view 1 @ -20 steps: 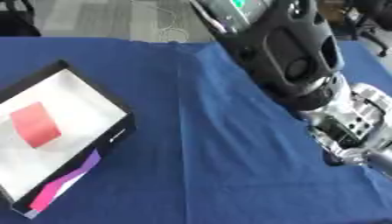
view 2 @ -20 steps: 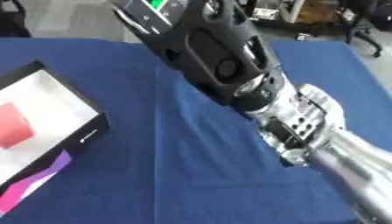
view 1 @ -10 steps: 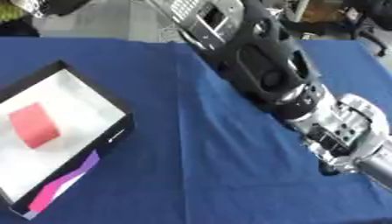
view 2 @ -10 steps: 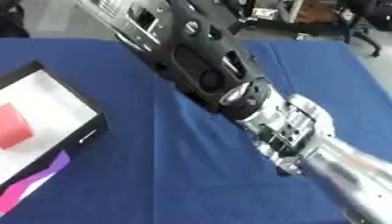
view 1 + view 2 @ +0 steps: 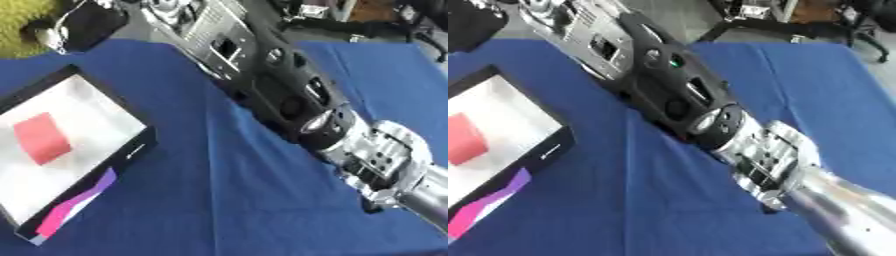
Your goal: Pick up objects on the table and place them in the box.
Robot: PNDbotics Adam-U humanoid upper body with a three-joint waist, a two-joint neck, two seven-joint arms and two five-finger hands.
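Left eye view: robot arm (image 5: 289, 95) now stretches farther across the blue table (image 5: 227, 200); hand at upper left, grip unknowable. Left of it, red block (image 5: 41, 137) lies in box (image 5: 131, 150).

The black-and-silver arm (image 5: 710, 120) now stretches further along the diagonal of the blue-clothed counter (image 5: 219, 200) — more of its black casing shows toward the far left, where a second ago the bulky joint filled the upper middle.
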